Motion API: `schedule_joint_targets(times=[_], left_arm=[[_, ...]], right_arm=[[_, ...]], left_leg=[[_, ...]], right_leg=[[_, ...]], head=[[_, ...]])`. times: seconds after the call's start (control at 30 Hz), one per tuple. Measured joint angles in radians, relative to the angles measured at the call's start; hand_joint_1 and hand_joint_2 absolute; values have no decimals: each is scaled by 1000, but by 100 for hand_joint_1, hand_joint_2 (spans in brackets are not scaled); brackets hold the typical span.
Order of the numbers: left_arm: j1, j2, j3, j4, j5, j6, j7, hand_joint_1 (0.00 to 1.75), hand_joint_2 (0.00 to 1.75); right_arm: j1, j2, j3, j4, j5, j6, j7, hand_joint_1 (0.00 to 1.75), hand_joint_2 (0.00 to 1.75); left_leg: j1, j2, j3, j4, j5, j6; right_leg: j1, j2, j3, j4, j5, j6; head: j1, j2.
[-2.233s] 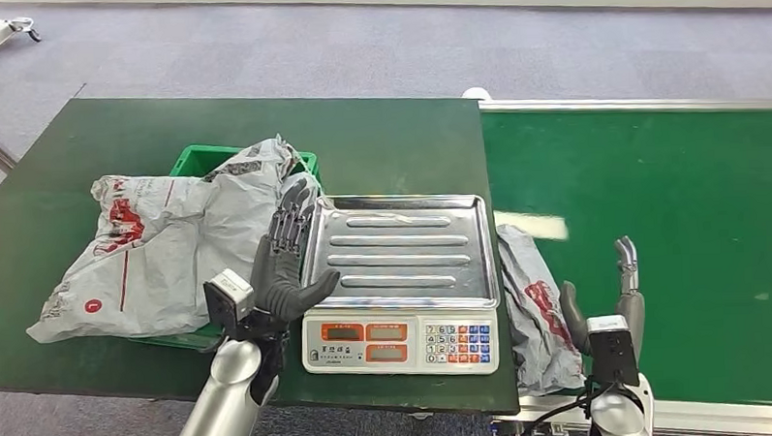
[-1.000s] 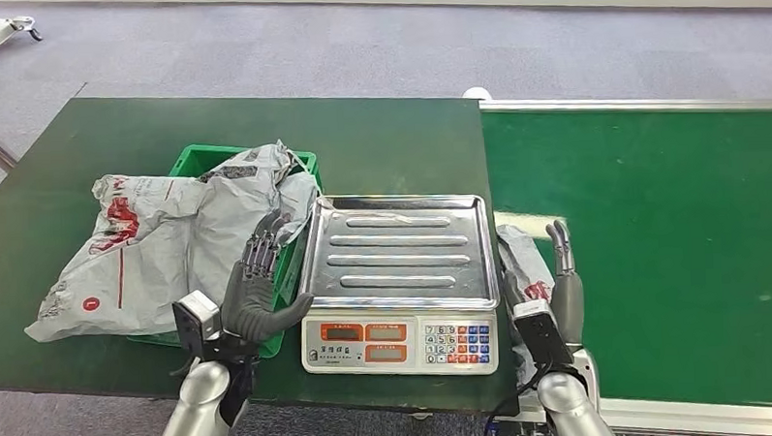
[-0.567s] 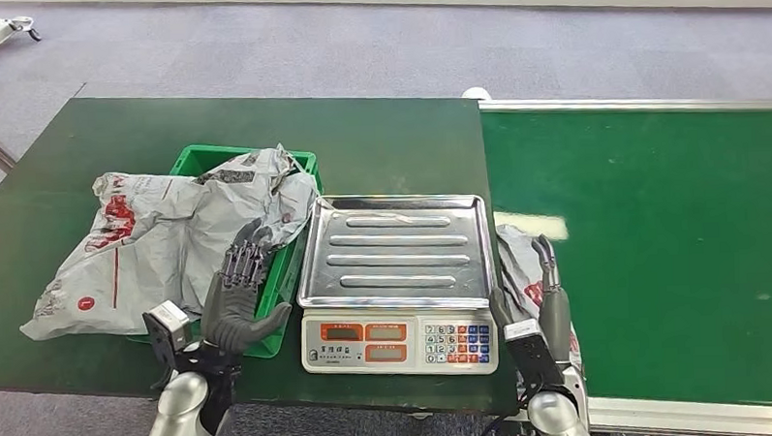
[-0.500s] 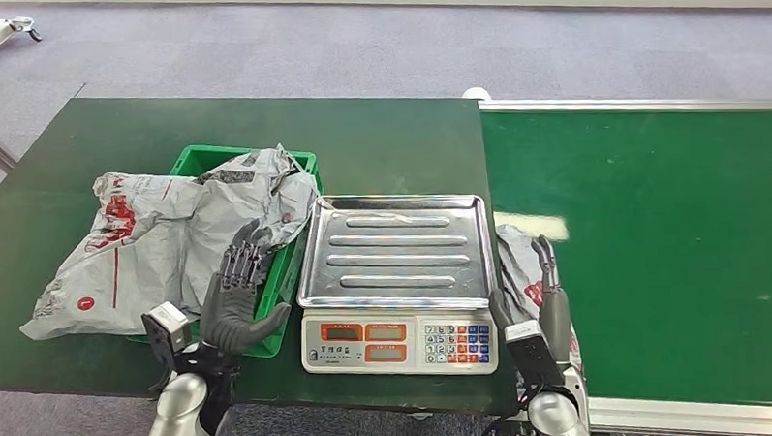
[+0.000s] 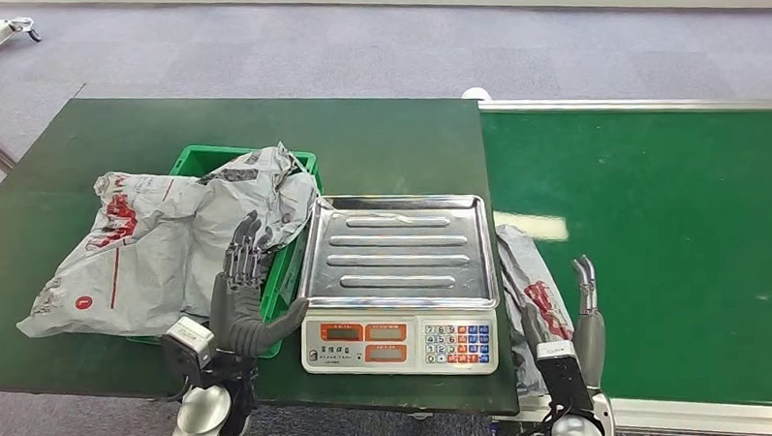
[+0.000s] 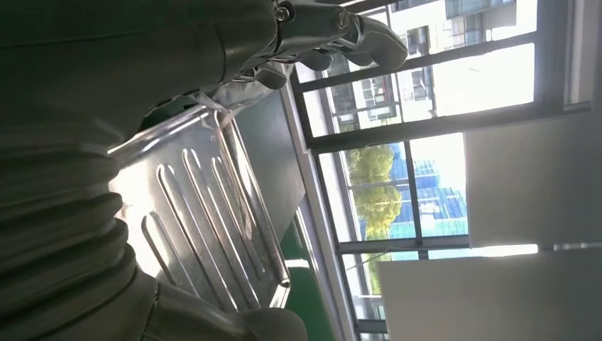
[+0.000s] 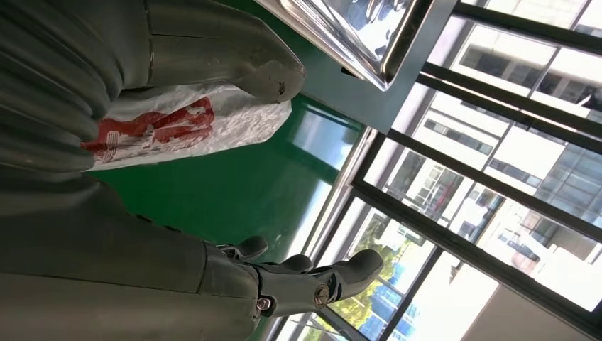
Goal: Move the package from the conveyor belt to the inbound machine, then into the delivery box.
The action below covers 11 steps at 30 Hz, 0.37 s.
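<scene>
The scale (image 5: 400, 276) stands hard against the package (image 5: 534, 305) on the belt's near edge, blocking approach from the table side, while open green conveyor belt (image 5: 674, 237) lies beyond it.

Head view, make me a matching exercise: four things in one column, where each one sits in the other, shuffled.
1. package
2. scale
3. green crate
4. left hand

A. under a heap of grey bags
B. on the conveyor belt, beside the scale
C. raised by the crate's near corner
D. at the dark table's right edge

Pairs: 1-B, 2-D, 3-A, 4-C
</scene>
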Motion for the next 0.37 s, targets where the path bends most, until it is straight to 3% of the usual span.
schedule_joint_targets(times=[0.37], left_arm=[[-76, 21, -125, 49, -4, 67, 0, 0, 175]], right_arm=[[1, -8, -6, -3, 4, 31, 0, 0, 175]], left_leg=[[0, 0, 0, 0, 0, -1]], right_leg=[[0, 0, 0, 0, 0, 0]], head=[[0, 0]])
